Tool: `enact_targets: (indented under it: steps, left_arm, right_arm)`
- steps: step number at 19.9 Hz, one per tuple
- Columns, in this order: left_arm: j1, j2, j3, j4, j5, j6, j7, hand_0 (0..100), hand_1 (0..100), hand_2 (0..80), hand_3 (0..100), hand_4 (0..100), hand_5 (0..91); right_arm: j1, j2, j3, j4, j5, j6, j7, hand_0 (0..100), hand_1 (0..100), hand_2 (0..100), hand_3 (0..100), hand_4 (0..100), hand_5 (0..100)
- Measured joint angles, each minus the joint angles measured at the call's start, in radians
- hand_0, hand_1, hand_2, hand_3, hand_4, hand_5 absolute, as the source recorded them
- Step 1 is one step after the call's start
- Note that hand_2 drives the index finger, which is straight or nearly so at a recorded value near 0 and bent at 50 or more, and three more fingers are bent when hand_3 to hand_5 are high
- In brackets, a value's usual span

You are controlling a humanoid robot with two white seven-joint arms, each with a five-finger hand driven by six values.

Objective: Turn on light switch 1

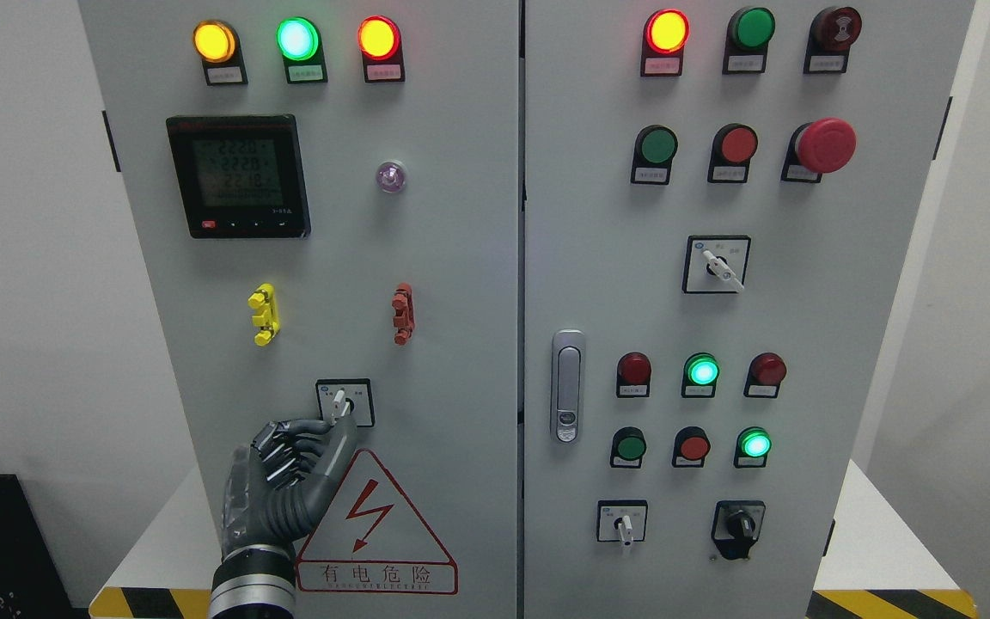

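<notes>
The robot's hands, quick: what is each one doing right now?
Left hand: fingers curled, fingertips at the rotary switch; a firm grip cannot be told.
Right hand: not in view.

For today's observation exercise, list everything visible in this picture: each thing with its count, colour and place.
Grey metal cabinet: one, two doors, centre.
Round lit lamps: three, yellow, green, red, top left.
Black digital meter: one, upper left door.
White-handled rotary switch: one, lower left door.
Red mushroom button: one, upper right door.
Silver door latch: one, right door's left edge.
Red triangular warning sign: one, below the switch.
Left hand: one, dark grey, fingers at the switch handle.
</notes>
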Motion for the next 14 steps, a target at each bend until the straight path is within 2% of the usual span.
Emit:
enact_targets:
  steps: [14]
  left_arm:
    - [-0.012,-0.001,-0.006,0.006,0.0,0.002,0.0,18,68,53.0,77,87,79.1]
  right_arm:
    - [0.0,0.0,0.0,0.0,0.0,0.0,0.0,30,0,0,0,0,0]
